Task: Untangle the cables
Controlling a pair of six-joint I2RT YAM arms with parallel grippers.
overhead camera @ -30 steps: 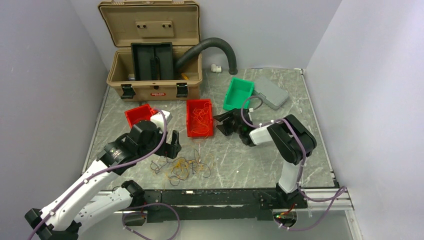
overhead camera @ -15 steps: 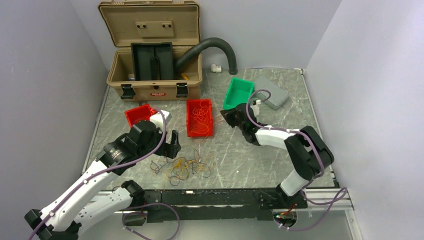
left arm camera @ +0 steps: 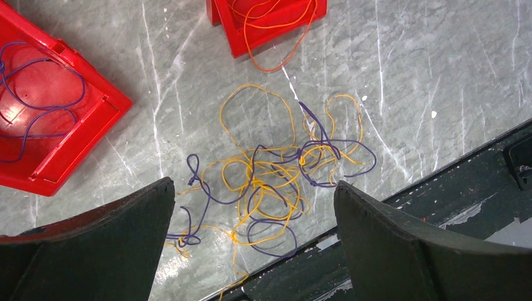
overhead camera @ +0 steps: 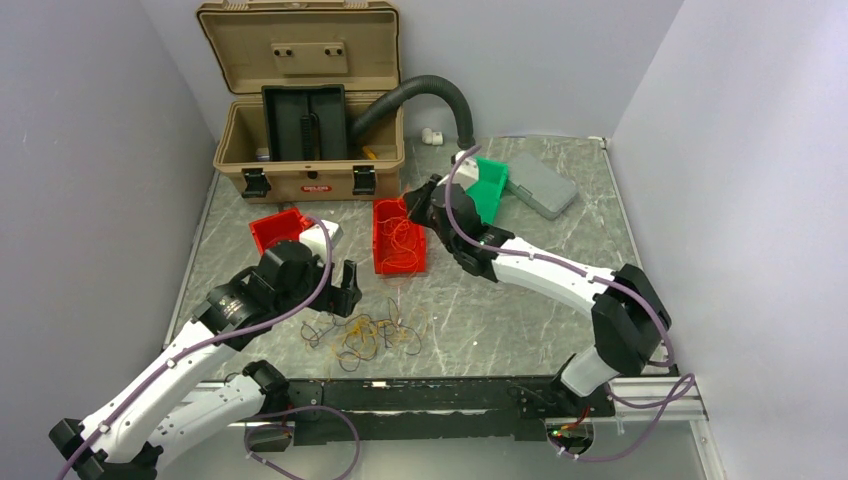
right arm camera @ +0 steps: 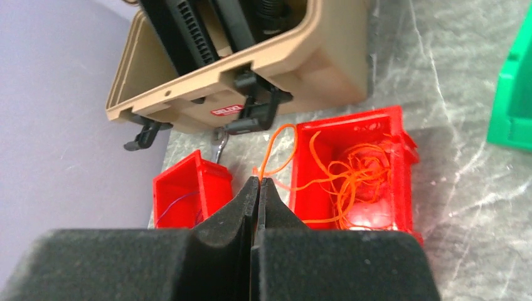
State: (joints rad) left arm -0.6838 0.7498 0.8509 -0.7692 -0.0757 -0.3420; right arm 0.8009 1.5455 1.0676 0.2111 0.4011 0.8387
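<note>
A tangle of thin yellow and dark purple cables lies on the table near the front rail. My left gripper hovers just above and left of it, open. In the left wrist view the tangle shows between and beyond the wide-apart fingertips. My right gripper reaches over the far right corner of the middle red bin. It is shut on an orange cable strand that loops back into that bin's heap of orange cables.
A smaller red bin with purple cables sits at the left. Behind stand an open tan case and a black ribbed hose. A green bin and a grey box lie at the back right.
My right arm has risen at the right side of the middle red bin, and its jaws have closed. The left arm has not moved.
</note>
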